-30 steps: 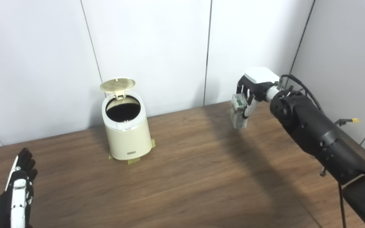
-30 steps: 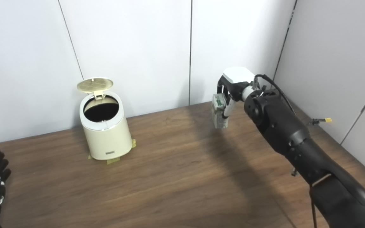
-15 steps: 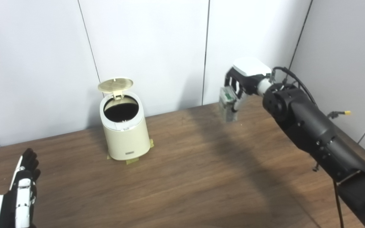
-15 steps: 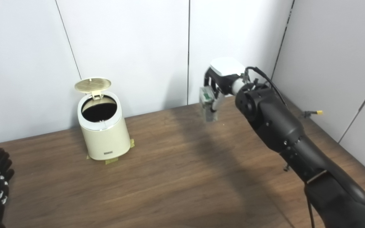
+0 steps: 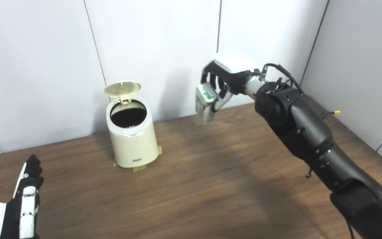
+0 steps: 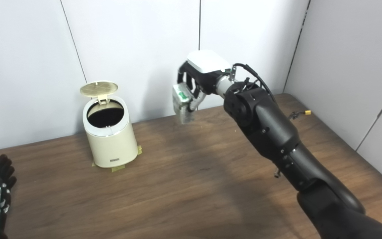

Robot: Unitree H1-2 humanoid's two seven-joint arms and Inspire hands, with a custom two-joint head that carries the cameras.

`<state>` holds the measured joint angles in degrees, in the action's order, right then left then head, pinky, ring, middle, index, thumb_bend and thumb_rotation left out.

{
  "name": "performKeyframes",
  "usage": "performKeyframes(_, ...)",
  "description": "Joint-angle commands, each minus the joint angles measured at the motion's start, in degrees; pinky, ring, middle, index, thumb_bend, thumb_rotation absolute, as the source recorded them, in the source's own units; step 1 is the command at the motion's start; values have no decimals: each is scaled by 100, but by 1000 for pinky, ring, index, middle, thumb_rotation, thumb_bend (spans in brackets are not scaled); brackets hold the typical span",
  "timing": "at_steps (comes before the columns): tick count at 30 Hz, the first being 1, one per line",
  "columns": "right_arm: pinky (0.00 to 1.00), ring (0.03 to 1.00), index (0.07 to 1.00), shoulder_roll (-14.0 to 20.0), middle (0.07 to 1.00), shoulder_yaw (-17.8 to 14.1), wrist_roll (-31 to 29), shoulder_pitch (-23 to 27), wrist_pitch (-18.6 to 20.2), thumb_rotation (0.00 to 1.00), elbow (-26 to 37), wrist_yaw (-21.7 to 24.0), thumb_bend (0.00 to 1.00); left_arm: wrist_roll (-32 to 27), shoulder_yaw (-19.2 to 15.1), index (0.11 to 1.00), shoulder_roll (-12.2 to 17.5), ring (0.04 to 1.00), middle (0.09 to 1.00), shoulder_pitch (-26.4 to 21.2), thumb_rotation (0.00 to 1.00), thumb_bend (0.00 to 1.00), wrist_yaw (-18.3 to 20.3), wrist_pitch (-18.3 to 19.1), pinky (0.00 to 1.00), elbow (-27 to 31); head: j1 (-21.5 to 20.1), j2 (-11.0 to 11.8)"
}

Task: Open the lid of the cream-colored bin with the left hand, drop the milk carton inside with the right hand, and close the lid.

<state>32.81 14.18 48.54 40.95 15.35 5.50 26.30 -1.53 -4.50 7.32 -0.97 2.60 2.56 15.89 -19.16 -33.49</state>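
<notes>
The cream-colored bin [image 5: 132,145] stands at the back left of the wooden table [image 5: 211,186], on strips of tape. Its round lid [image 5: 122,88] is tipped up behind the dark opening [image 5: 128,113]. My right hand [image 5: 222,83] is shut on the milk carton [image 5: 204,103], a small grey carton with a green patch, held in the air to the right of the bin and above the table. My left hand [image 5: 25,202] lies low at the bottom left corner, fingers stretched out, holding nothing.
White wall panels [image 5: 158,49] close off the back and a grey panel [image 5: 360,66] the right. A thin cable with a yellow plug [image 5: 335,113] sticks out from my right arm.
My right hand has carried the carton leftward and slightly up, closer to the bin. The left hand has stayed low at the bottom left. The lid stays up.
</notes>
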Motion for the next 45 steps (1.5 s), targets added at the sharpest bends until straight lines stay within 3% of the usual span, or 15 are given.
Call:
performKeyframes(1,272,384,539,4,471,-144,-14,469,-110,0,278,-172,515,35,9,983,-28,1000,983,-197,1000,213,-43,-283,1000,43,8,0)
performKeyframes(9,226,368,540,-456,448,-67,-40,662,-129,0,482,-83,513,64,31,986,-98,1000,979,-189,1000,172,-60,-419,1000,-110,183,29)
performKeyframes(14,320,405,516,-740,494,60,41,810,-168,0,519,-65,517,167,40,988,-127,1000,979,-184,1000,179,-108,-404,1000,-171,276,46)
performKeyframes(17,232,365,537,-908,454,128,100,900,-136,0,514,-59,512,227,47,989,-134,1000,983,-182,1000,176,-127,-405,1000,-197,290,50)
performKeyframes(21,211,365,536,-1132,443,168,-13,984,-427,0,217,-338,512,263,39,983,-154,1000,982,-162,1000,191,-156,-383,1000,-193,333,55)
performKeyframes(26,251,384,532,-1327,461,170,-9,1036,-559,0,-61,-492,514,304,36,987,-162,999,980,-161,1000,189,-174,-412,1000,-186,359,65)
performKeyframes(30,451,437,482,-1481,480,200,57,1113,-563,0,-221,-628,521,261,42,985,-184,998,978,-164,1000,190,-177,-416,1000,-187,404,80)
performKeyframes(34,516,441,480,-1607,480,217,84,1186,-622,0,-417,-865,522,289,77,987,-196,1000,981,-158,1000,197,-202,-395,1000,-180,479,102)
performKeyframes(37,470,439,489,-1656,477,248,106,1223,-708,0,-582,-1050,521,366,108,987,-203,995,978,-151,1000,194,-240,-400,1000,-176,549,110)
performKeyframes(41,254,387,527,-1654,473,302,134,1246,-904,0,-865,-1305,515,325,124,992,-219,1000,984,-132,1000,187,-235,-380,1000,-161,609,115)
performKeyframes(45,239,382,534,-1647,472,338,191,1243,-1137,0,-1137,-1657,514,298,127,988,-242,1000,983,-104,1000,216,-233,-340,1000,-153,663,131)
